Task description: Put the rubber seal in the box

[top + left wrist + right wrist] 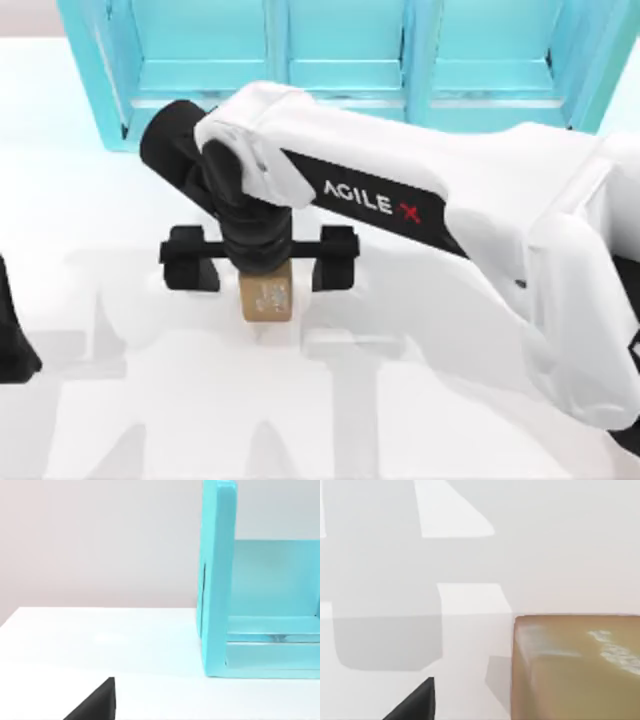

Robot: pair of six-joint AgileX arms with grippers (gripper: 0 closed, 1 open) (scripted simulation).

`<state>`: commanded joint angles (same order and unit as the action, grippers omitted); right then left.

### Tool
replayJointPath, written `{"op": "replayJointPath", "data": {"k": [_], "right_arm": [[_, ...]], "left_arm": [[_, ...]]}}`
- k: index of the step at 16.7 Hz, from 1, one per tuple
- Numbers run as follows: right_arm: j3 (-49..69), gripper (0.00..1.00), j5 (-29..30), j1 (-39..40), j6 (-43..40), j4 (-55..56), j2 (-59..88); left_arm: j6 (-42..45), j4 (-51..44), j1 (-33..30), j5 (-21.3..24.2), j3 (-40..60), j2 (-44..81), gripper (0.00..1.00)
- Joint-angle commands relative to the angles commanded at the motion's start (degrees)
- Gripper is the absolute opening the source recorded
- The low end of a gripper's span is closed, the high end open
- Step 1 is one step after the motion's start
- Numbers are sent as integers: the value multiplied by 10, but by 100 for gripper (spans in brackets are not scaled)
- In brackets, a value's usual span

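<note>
Tan-brown rubber seal (pixel 265 298) with whitish print; turquoise shelf (pixel 340 60); white table (pixel 120 420)

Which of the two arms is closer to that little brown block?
The right. Its gripper hangs right over the seal on the table, jaws spread wide on either side. The left arm sits parked at the table's left edge, well away.
</note>
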<state>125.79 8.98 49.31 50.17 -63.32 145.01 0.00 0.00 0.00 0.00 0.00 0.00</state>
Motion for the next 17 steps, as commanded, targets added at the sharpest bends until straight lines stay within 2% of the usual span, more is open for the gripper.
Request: {"op": "replayJointPath", "data": {"k": [3, 16, 17], "right_arm": [[0, 100, 0, 0, 0, 0, 0], [0, 2, 0, 0, 0, 0, 0], [0, 0, 0, 0, 0, 0, 0]], "left_arm": [[0, 0, 0, 0, 0, 0, 100], [0, 0, 0, 0, 0, 0, 100], [0, 0, 0, 0, 0, 0, 100]]}}
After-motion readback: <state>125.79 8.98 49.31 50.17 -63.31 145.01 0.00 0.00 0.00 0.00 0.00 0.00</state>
